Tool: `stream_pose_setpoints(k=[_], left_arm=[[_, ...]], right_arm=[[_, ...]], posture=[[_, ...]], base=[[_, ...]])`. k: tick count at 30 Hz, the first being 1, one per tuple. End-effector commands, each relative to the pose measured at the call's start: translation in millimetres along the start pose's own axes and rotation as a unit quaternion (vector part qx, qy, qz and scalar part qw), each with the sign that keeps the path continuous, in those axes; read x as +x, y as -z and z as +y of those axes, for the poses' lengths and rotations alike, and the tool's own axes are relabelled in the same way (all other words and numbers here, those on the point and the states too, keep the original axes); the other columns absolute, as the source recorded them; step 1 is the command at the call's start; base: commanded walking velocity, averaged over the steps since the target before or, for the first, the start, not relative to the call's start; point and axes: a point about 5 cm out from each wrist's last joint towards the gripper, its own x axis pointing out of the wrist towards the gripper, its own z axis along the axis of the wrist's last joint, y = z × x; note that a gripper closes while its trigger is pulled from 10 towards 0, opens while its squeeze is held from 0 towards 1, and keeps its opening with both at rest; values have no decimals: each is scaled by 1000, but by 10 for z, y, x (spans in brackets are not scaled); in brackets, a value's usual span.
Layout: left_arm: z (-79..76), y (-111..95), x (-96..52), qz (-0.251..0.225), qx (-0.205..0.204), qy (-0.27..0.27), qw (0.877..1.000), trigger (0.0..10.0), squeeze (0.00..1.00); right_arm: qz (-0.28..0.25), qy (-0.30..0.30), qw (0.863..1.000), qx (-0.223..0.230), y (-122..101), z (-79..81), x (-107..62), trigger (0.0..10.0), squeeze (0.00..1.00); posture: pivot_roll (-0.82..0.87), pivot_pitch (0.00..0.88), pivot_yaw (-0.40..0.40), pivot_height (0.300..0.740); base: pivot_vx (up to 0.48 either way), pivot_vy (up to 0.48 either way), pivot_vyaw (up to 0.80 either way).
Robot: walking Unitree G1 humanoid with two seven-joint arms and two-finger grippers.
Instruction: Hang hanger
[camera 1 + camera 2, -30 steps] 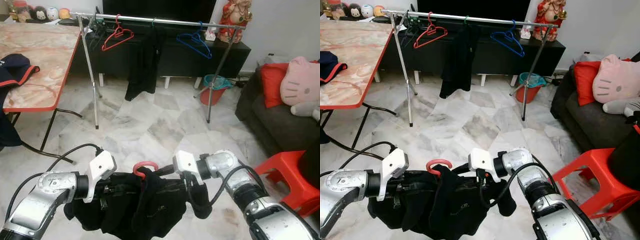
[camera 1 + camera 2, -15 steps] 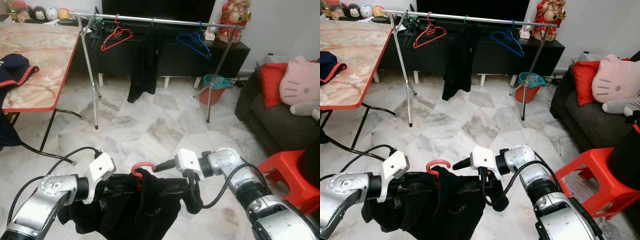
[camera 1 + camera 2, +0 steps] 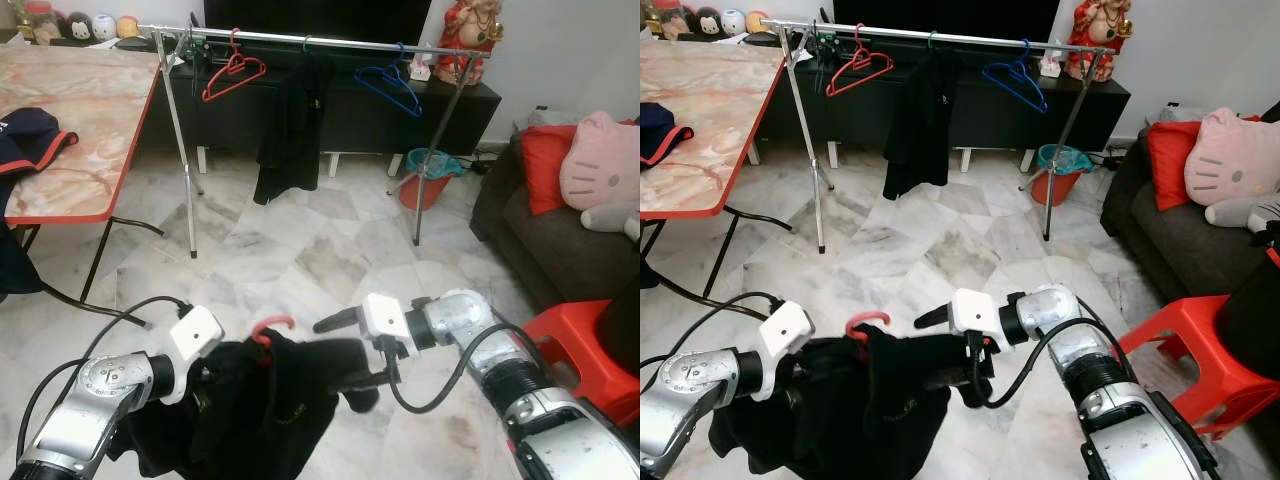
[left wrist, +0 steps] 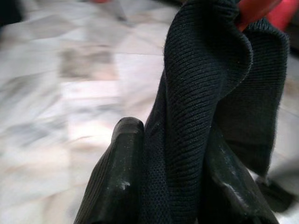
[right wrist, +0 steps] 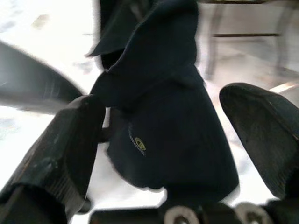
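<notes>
The red hanger (image 3: 268,329), carrying a black garment (image 3: 290,400), is pinched by the left tool (image 4: 168,186) low before the robot, the right tool (image 5: 159,140) spread beside it; next it must reach the rail (image 3: 320,40).

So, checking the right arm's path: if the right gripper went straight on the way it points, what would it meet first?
Probably the black garment: it hangs just ahead of the open right gripper, between the fingers. Depth is unclear.
</notes>
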Motion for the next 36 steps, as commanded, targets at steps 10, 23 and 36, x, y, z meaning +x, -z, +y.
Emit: stream_pose_setpoints(k=[10, 23, 36], left_arm=[[155, 52, -43, -70, -41, -208, 975, 10000, 0], [-2, 405, -233, -122, -135, -387, 904, 10000, 0], [-16, 409, -230, -118, -136, -383, 906, 10000, 0]], right_arm=[[-60, 373, 918, 124, 327, -136, -316, 10000, 0], [-14, 650, 722, 236, 1017, 647, -447, 10000, 0], [39, 700, 659, 273, 1223, 1210, -326, 10000, 0]], posture=[[121, 0, -121, 740], [119, 0, -77, 740], [60, 0, 22, 740]], base=[[0, 0, 0], [0, 0, 0], [0, 0, 0]])
